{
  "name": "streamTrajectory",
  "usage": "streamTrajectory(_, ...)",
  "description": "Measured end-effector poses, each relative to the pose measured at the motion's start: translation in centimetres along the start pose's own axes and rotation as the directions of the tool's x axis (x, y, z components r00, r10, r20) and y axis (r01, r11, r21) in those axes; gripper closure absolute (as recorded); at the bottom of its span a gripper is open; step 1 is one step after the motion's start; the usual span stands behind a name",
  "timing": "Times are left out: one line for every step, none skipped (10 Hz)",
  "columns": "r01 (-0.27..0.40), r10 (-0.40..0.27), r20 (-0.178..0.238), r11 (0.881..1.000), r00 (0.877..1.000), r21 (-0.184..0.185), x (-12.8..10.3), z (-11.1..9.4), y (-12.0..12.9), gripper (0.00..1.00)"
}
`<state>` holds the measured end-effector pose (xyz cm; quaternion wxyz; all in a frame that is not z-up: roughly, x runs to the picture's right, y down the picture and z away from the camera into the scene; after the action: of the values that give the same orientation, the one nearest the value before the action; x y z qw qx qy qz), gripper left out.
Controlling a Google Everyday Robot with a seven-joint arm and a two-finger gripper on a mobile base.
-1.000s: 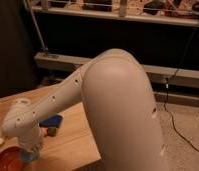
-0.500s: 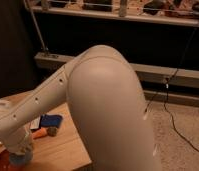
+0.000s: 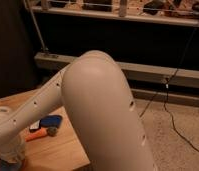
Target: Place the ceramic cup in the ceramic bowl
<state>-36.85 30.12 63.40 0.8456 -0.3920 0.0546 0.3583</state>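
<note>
My white arm fills the middle of the camera view and reaches down to the bottom left corner. The gripper (image 3: 11, 156) is at the end of it, low over the left part of the wooden table (image 3: 68, 150). A small patch of light blue, which looks like the ceramic cup (image 3: 4, 165), shows right under the gripper at the frame's bottom edge. I cannot see whether the gripper holds it. The orange-red ceramic bowl is mostly hidden or out of view.
A dark blue flat rectangular object (image 3: 51, 121) and an orange carrot-shaped object (image 3: 37, 134) lie on the table behind the gripper. The table's right edge drops to a speckled floor (image 3: 173, 145) with black cables. A dark shelf unit stands behind.
The arm's elbow still fills much of the view. The gripper has moved to the bottom left corner. The orange-red bowl seen there before now barely shows.
</note>
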Motion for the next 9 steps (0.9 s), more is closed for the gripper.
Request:
streamTrajectory(0.013,-0.013,-0.001,1.0,1.0,-0.008,-0.1,0.9,0.2,1.0)
streamTrajectory(0.024,-0.024,-0.004,1.0,1.0,-0.009,-0.2,1.6,0.3,1.0)
streamTrajectory(0.035,-0.035,-0.008,0.999,0.999,-0.011,-0.3,2.3,0.4,1.0)
streamTrajectory(0.044,-0.044,-0.01,0.999,0.999,-0.012,-0.5,2.9,0.7,1.0)
streamTrajectory(0.057,-0.057,-0.013,0.998,0.998,-0.016,-0.8,3.6,1.0,0.99)
streamTrajectory(0.067,-0.068,-0.012,0.997,0.998,-0.028,-1.1,4.1,1.4,0.93)
streamTrajectory(0.075,-0.075,-0.013,0.997,0.997,-0.032,-1.2,4.4,1.5,0.86)
streamTrajectory(0.084,-0.085,-0.018,0.996,0.996,-0.031,-1.5,4.8,1.6,0.71)
streamTrajectory(0.086,-0.087,-0.02,0.996,0.996,-0.027,-1.6,4.8,1.6,0.66)
